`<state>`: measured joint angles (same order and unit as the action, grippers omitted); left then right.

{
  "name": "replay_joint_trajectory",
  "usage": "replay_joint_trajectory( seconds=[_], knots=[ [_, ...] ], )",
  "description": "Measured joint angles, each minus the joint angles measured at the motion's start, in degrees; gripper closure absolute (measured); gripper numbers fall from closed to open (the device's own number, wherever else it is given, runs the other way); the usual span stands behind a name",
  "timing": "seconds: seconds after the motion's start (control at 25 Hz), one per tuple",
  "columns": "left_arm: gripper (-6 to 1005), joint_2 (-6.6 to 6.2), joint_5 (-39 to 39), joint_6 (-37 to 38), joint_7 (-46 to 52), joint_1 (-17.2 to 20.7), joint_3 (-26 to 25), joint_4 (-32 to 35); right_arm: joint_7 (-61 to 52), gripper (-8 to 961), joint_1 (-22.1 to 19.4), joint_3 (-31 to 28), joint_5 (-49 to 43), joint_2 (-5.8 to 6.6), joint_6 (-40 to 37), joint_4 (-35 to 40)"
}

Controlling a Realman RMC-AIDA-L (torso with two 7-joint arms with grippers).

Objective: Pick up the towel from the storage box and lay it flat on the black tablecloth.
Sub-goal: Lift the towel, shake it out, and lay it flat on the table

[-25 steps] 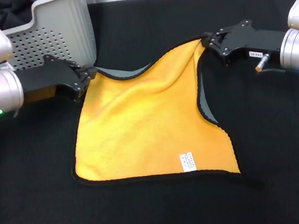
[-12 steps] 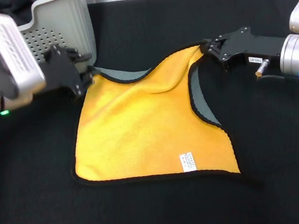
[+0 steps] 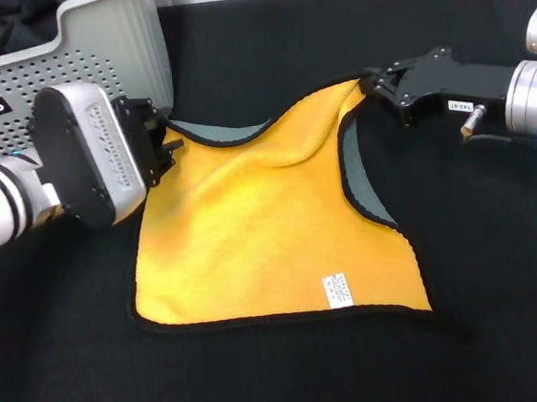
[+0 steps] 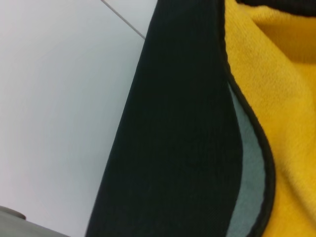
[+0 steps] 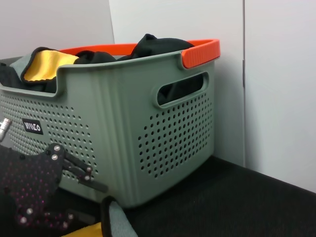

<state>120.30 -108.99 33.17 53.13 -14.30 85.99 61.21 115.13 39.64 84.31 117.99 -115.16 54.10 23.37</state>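
Note:
The yellow-orange towel [image 3: 262, 230] lies spread on the black tablecloth [image 3: 288, 381], white label [image 3: 338, 290] near its front edge. Its far edge and right edge curl over and show the grey reverse [image 3: 363, 186]. My left gripper [image 3: 164, 135] is at the towel's far left corner, next to the storage box [image 3: 108, 45]. In the right wrist view its fingers [image 5: 89, 178] stand apart beside the upturned grey corner [image 5: 116, 219]. My right gripper [image 3: 371, 83] is shut on the far right corner, held slightly raised. The left wrist view shows the towel's edge [image 4: 276, 74] on the tablecloth [image 4: 177, 123].
The storage box [image 5: 148, 123] stands at the far left of the table, with an orange handle [image 5: 200, 52]. It holds black fabric [image 5: 153, 47] and another yellow cloth [image 5: 44, 64]. A white wall [image 5: 276, 74] rises behind the table.
My left arm has turned its wrist and its fingers have come off the far left corner. My right gripper has shifted a little, so the towel's right edge sags and shows more grey.

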Motion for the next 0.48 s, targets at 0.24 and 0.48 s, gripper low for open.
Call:
replay_joint_trajectory(
  seconds=[0.24,0.48],
  knots=[
    [599,-0.07,0.02,-4.37,-0.27,-0.17,2.72,-0.39,0.00,939,0.00,-0.02,0.04,0.00,0.26,-0.12],
    [600,-0.08,-0.10,-4.46,-0.31,-0.77,2.87,-0.95,0.00,938,-0.04,-0.03,0.05,0.03,0.49,-0.17]
  ],
)
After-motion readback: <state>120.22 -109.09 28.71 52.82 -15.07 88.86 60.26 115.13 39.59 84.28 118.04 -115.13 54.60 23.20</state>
